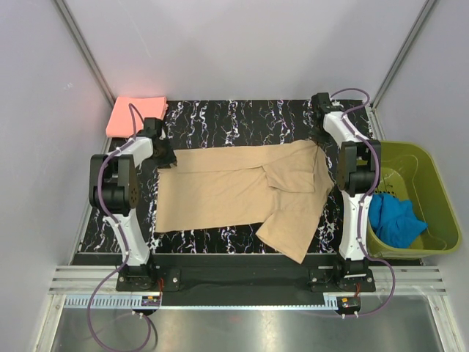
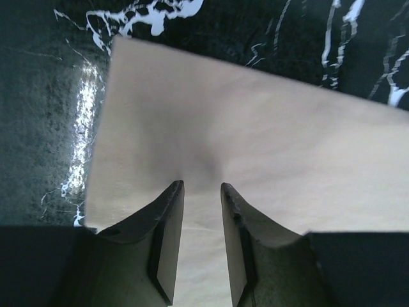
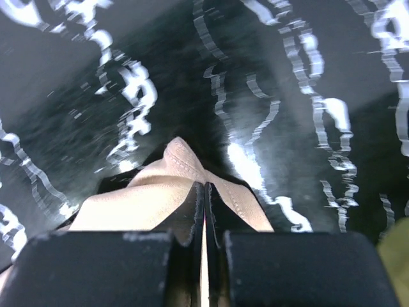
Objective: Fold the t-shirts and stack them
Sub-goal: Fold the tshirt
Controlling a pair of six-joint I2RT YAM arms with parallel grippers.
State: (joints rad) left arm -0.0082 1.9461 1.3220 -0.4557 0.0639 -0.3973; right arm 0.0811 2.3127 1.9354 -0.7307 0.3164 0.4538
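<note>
Black marble tabletop [image 1: 220,117] holds tan t-shirt [image 1: 220,194] spread flat, long axis L–R: right gripper [image 3: 204,187] clamped on its far-R corner, left gripper [image 2: 199,187] w/ jaws slightly parted over far-L corner.

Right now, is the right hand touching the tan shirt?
Touching. In the right wrist view the right hand is shut on a pinched-up fold of the tan shirt, with cloth bulging out on either side of its fingers.

place: robot lab cell | signs: plain white enclosure walls [image 1: 242,44], aluminium rail frame [image 1: 88,280], black marbled bench [image 1: 242,114]
</note>
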